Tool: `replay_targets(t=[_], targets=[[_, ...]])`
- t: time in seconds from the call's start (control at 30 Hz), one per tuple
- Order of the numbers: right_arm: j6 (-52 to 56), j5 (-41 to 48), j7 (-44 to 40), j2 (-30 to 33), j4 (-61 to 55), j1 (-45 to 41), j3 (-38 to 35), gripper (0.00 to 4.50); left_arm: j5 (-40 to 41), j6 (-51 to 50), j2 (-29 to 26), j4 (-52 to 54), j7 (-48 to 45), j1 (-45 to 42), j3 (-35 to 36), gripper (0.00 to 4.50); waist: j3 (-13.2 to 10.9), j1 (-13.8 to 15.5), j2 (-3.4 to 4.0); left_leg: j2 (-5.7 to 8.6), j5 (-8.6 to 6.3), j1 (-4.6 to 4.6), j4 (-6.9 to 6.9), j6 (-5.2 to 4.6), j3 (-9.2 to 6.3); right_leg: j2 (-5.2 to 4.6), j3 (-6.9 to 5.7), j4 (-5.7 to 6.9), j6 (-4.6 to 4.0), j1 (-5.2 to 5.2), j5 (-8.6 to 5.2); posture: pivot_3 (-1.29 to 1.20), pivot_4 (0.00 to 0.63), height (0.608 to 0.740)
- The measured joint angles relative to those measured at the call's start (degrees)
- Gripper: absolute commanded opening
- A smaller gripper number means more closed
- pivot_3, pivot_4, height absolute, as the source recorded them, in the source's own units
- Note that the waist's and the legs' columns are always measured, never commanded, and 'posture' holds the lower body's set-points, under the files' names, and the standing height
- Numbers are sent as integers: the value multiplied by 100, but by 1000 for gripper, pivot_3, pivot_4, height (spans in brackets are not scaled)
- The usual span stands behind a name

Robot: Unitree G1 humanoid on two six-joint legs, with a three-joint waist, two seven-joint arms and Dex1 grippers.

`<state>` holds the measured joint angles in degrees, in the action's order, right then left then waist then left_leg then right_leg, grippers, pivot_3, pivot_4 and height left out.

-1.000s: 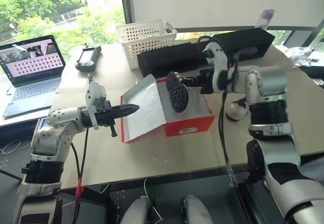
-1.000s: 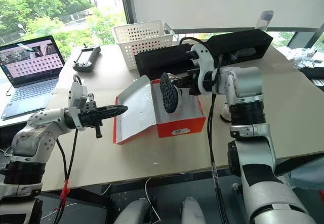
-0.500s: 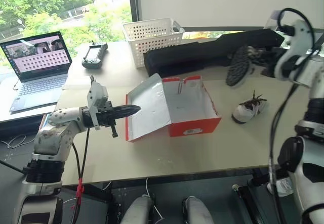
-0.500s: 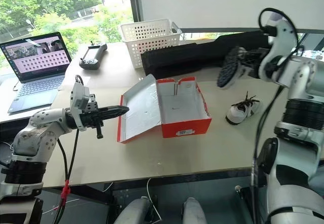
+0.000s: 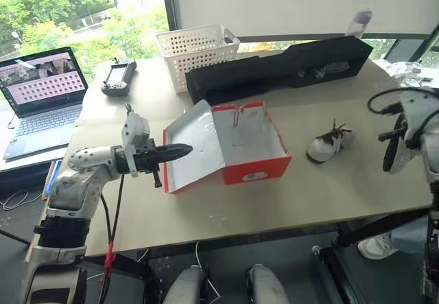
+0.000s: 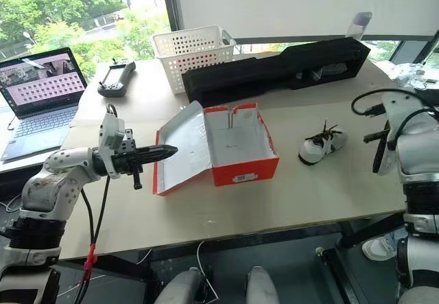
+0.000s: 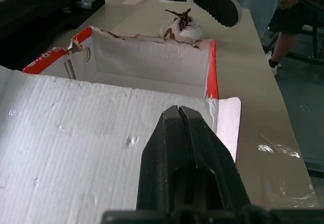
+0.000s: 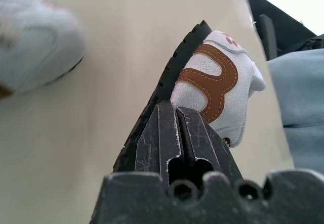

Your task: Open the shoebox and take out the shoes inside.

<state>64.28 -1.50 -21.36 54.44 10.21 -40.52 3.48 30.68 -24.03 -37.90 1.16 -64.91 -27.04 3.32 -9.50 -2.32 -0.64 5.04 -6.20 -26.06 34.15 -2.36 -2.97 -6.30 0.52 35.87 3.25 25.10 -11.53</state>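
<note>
On the left we have our left gripper [image 5: 180,151] closed on nothing, its fingers level and pointing toward the table's right, the tips hovering above the pale inside of the shoebox lid [image 5: 193,146]; the lid lies open by itself. The shoebox [image 5: 250,146] sits about mid-table, nearer the front edge than the back, with its lid thrown open toward the left edge, and its inside looks empty. To its right, well apart from the box and toward the right edge, 1 shoe [image 5: 329,143] lies on the tabletop [image 5: 226,208], its long axis slanting from the front toward the back right corner. Furthest right, at the table's right edge, our right gripper [image 8: 178,114] is clamped on the second shoe [image 8: 217,90], pinching it by the upper so the sole [image 6: 380,154] stands almost upright. That arm is bent out to the side with the wrist tilted downward. The coming move turns on this: the free tabletop beside the first shoe lies just left of and below the held 1, and the right arm is by far the nearer.
</note>
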Motion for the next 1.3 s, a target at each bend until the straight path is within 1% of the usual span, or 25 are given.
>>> replay_targets(t=[0.1, 0.2, 0.33, 0.4, 0.43, 0.53, 0.67, 0.8, 0.93, 1.0, 1.13, 1.23, 1.3], targets=[[64, 11, -193, -103, -94, 49, 251, 28, -2, 0, 0, -1, 0, 0, 0, 0, -1, 10, 0, 1, -3, -2, 9, -4, 0, 0, -1, -1, 10, -3, 6, 0, 150, 738], [92, 16, -306, -226, -118, 28, 316, 28, -9, 0, -1, -1, 1, 0, 0, 0, -2, 42, -1, 1, -4, -1, 13, -5, -1, 1, -5, -1, 12, -6, 9, 0, 150, 738], [-267, 9, -215, -726, 354, -81, 266, 28, -10, -1, 3, 11, 12, 0, -1, 0, -2, 81, -3, 0, -4, 1, 19, -4, -2, 6, -6, -2, 10, -13, 10, 0, 150, 738], [-405, 10, -147, -868, 574, -85, 196, 628, -11, -2, 2, 11, 18, 1, -1, 0, -2, 124, -4, 1, -4, 1, 23, -4, -1, 6, -6, -2, 1, -14, 15, 0, 150, 738], [-476, 48, -101, -963, 681, -98, 30, 841, -10, -2, 2, 11, 20, 1, 0, 0, -2, 138, -4, 1, -5, 1, 26, -5, -1, 8, -6, -3, 1, -16, 19, 0, 150, 738], [-569, 196, -41, -1251, 885, -142, -354, 1859, -10, -2, 2, 12, 27, 1, 0, 0, -3, 151, -5, 1, -7, 1, 37, -8, -2, 11, -7, -3, 6, -22, 26, 0, 150, 738], [-623, 206, 27, -1280, 941, -179, -459, 3173, -11, -2, 2, 12, 34, 1, 0, 0, -2, 127, -5, 1, -13, 4, 51, -16, -1, 11, -3, -4, 8, -31, 20, 0, 150, 738], [-603, 214, 6, -1220, 931, -194, -507, 3173, -10, -2, 2, 12, 33, 1, 0, 0, -3, 119, -5, 1, -13, 5, 51, -16, -1, 10, -4, -3, 1, -30, 14, 0, 150, 738], [-309, 290, -242, -962, 592, -281, -506, 3173, -11, -2, 2, 8, 28, 1, -1, 0, -8, 134, 3, 2, -14, -2, 49, -18, 1, 9, 0, -2, 11, -18, 25, 0, 150, 738], [-72, 407, -489, -693, 133, -363, -509, 3173, -12, -2, 6, 8, 27, 0, -1, 0, -9, 139, 5, 2, -14, -4, 49, -18, 0, 9, -2, -1, 11, -17, 24, 0, 150, 738], [329, 723, -869, -441, -581, -453, -650, 3173, -16, -1, 23, 5, 25, -1, -2, 0, -9, 140, 4, 0, -15, -4, 49, -18, 0, 5, -1, -2, 15, -18, 16, 0, 150, 738], [627, 1061, -1067, -434, -848, -643, -875, 3173, -23, -1, 34, -4, 33, -1, -1, 0, -10, 137, 4, 1, -16, -6, 50, -18, 0, -1, 2, -2, 7, -16, 6, 0, 150, 738], [690, 1315, -1103, -622, -1015, -827, -1250, 3173, -26, 0, 50, -33, 88, 0, 10, 0, -10, 136, 4, 1, -16, -6, 49, -19, 0, -1, 2, -3, 7, -16, 6, 0, 150, 738]])
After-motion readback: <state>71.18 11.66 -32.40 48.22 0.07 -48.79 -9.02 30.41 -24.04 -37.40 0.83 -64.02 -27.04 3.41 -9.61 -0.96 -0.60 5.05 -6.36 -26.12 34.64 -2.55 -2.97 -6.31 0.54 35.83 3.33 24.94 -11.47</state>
